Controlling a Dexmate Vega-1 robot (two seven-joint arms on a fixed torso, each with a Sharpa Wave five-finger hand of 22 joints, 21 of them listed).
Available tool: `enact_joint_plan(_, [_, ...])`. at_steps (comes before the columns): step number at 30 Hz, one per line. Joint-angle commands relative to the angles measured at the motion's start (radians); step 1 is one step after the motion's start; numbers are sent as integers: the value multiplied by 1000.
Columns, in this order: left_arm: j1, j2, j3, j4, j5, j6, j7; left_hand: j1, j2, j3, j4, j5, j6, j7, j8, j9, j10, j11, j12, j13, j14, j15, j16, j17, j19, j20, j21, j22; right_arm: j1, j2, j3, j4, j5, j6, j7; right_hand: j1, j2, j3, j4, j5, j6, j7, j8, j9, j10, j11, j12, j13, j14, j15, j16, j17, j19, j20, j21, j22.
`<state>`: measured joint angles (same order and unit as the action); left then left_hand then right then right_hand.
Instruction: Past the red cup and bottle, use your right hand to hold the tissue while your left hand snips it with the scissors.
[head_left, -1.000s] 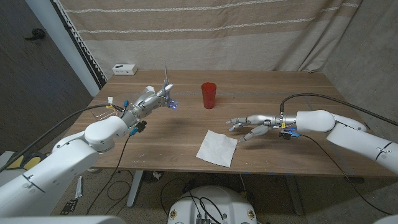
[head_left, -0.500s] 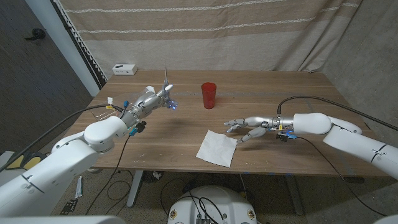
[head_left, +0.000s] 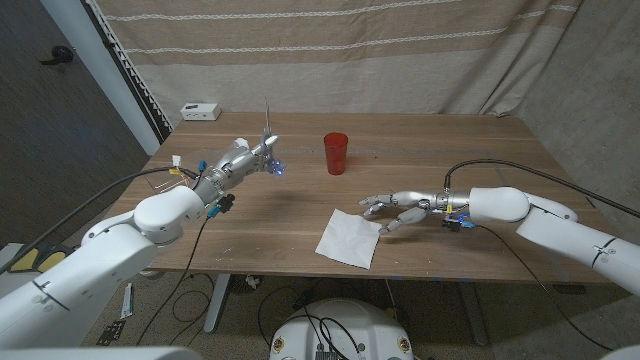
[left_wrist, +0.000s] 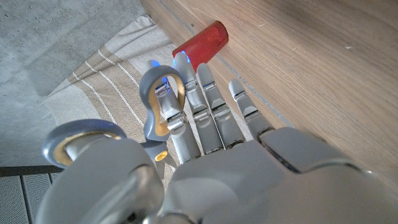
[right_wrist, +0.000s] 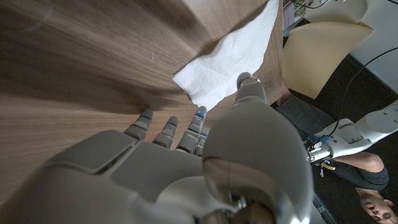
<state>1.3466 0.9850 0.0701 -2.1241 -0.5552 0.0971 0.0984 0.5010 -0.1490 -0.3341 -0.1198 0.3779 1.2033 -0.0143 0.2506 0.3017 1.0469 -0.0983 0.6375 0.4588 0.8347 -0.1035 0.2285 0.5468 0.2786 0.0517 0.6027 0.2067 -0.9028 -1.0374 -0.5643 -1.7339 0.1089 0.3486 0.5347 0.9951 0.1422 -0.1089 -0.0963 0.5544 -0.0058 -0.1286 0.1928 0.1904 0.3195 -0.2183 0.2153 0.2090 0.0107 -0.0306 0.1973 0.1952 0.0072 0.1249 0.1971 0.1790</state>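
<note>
Two hands work apart. The right hand (head_left: 398, 207), fingers spread and holding nothing, hovers at the right edge of the flat white paper tissue (head_left: 349, 237), which lies near the front of the wooden surface (head_left: 480, 150). The left hand (head_left: 240, 160), far left, grips grey-handled scissors (head_left: 268, 140), blades apparently upright, left of the red plastic cup (head_left: 336, 153).

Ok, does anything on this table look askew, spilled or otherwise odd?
Only small things. The white square tissue lies skewed to the wooden table's edge, near its front. The task names a bottle, yet only the red plastic cup stands upright there. Nothing is spilled.
</note>
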Motion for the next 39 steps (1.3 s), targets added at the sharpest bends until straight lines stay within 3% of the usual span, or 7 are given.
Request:
enact_joint_plan(1, [-1, -2, -3, -4, 11, -1, 5, 7, 0, -3, 8, 6, -25, 30, 0, 0, 54, -61, 7, 1, 4, -108, -3, 2, 0, -8, -1, 2, 23, 38, -29, 31, -17, 18, 8, -8, 8, -6, 10, -3, -11, 3, -3, 3, -12, 1, 2, 2, 2, -139, 5, 0, 18, -23, 8, 4])
enact_joint_plan(3, [2, -3, -6, -5, 13, -2, 7, 7, 0, -3, 8, 6, -26, 29, 0, 0, 54, -61, 7, 0, 4, -108, -4, 2, 1, -9, -1, 2, 33, 51, -36, 49, -12, 25, 18, -11, 8, -9, 13, -6, -10, 0, -3, 3, -16, 0, 5, 3, 11, -149, 9, 0, 33, -57, 13, 5])
enact_joint_plan(5, [6, -2, -10, -8, 15, -4, 8, 7, 0, -3, 8, 6, -26, 30, 0, 1, 55, -60, 8, -1, 4, -108, -4, 1, 1, -9, -2, 2, 36, 55, -38, 55, -21, 40, 12, -12, 8, -11, 14, -8, -8, -3, -2, 3, -15, -1, 7, 4, 13, -154, 10, 0, 33, -68, 13, 5])
enact_joint_plan(15, [6, -7, -13, -4, 10, 1, 4, 7, 1, -2, 9, 6, -26, 29, 0, 2, 52, -62, 11, -1, 4, -107, -5, 1, -1, -8, -4, 2, 35, 44, -35, 55, -104, 88, -30, -7, 4, -14, 11, -12, 4, -12, 7, 3, 1, 0, 14, 6, 24, -165, 13, 0, 36, -64, 12, 5])
enact_joint_plan(28, [-3, -15, -13, 9, 18, -10, 5, 7, 1, -2, 10, 7, -28, 29, -1, 2, 50, -64, 13, -2, 8, -107, -5, 0, 1, -11, -6, 2, 29, 58, -49, 45, -230, 103, -89, 20, 3, -10, -4, -9, -27, -7, -6, 3, -36, 1, 5, 2, 12, -173, 5, -1, 30, -53, 8, 4])
enact_joint_plan(31, [-4, -16, -13, 8, 16, -7, 6, 7, 2, -2, 11, 8, -28, 30, -1, 2, 48, -66, 14, -2, 8, -108, -5, 0, 1, -11, -6, 2, 12, 49, -44, 17, -329, 103, -150, 23, 3, -11, -4, -9, -41, -2, -9, 3, -46, 2, 3, 1, 9, -172, 4, -1, 28, -53, 7, 4])
enact_joint_plan(39, [-2, -18, -18, 10, 15, -4, 10, 8, 3, -2, 12, 8, -26, 27, -1, 2, 52, -64, 16, -6, 8, -108, -6, 0, 0, -12, -8, 2, 3, 63, -46, 29, -321, 102, -166, 23, 2, -16, -2, -7, -56, 5, -7, 3, -59, 3, 3, 2, -35, -166, -8, 0, 3, -50, -2, 4])
